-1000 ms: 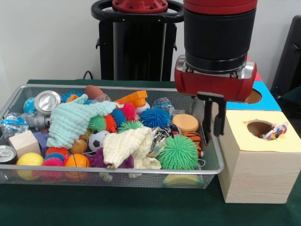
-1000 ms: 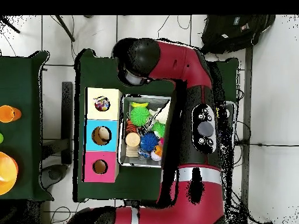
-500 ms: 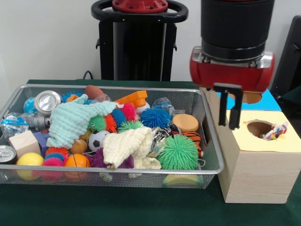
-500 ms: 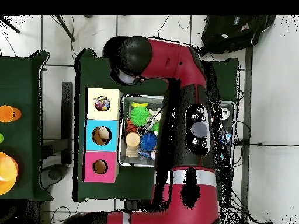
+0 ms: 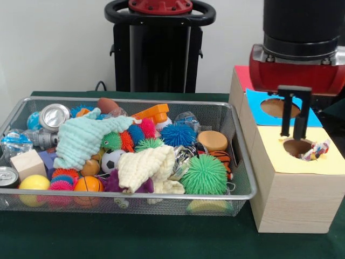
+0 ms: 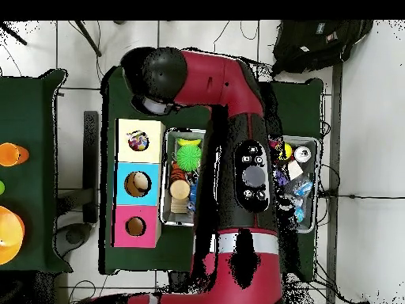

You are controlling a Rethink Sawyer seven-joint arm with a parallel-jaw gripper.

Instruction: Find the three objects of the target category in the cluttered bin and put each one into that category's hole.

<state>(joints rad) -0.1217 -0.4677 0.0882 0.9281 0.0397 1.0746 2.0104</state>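
Front view first: the gripper (image 5: 294, 135) is seen hanging over the yellow-topped box (image 5: 291, 189), its jaws poised just above the yellow hole (image 5: 295, 147), a touch towards the hole's far rim. Whether the jaws are clenched or released cannot be told; nothing is made out between them. A small multicoloured wrapped item (image 5: 316, 150) is spotted at the hole's edge, just below the jaws and to their side away from the bin. The mesh bin (image 5: 245, 162), packed with spiky balls, cloths and cans, is left well off to the other side of the jaws. Overhead now: the jaws are hidden under the arm (image 6: 158, 75), parked by the yellow compartment (image 6: 138, 127), where the wrapped item (image 6: 138, 142) is seen in the hole. The drop-off step is judged to be in hand. For the next move, a release straight down into the hole would be called for if something is carried; otherwise a move over the wrapped item at the hole's edge.
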